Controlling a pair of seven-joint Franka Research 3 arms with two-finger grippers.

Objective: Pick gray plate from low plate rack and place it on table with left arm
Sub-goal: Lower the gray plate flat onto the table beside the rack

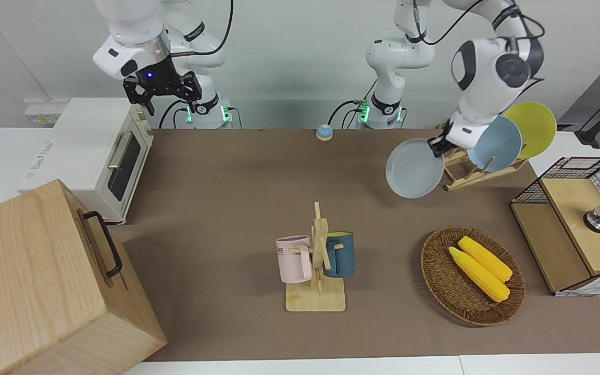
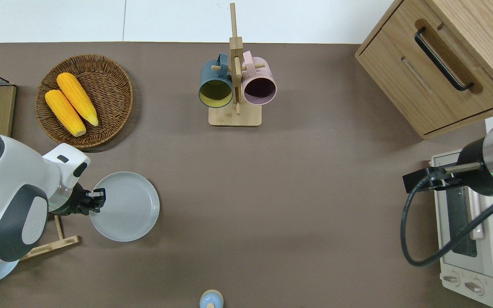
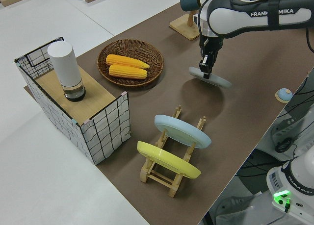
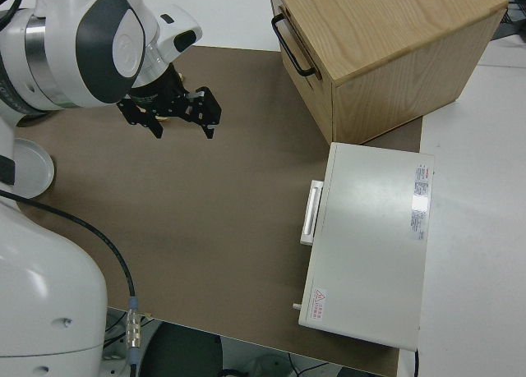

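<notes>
Three plates: a yellow plate point(image 3: 167, 159) and a sky-blue plate point(image 3: 181, 130) stand in the low plate rack point(image 3: 169, 172) at lower centre. The pale, shallow-rimmed gray plate point(image 2: 124, 206), lower left overhead, is clamped at its rim by the left claw point(image 2: 96, 200), tilted above open bench point(image 2: 272, 192). The right arm is parked, its claw point(image 1: 163, 92) open.

Gray plate point(image 2: 126, 207) hangs over table point(image 2: 272, 205) beside low plate rack point(image 2: 54, 246).
</notes>
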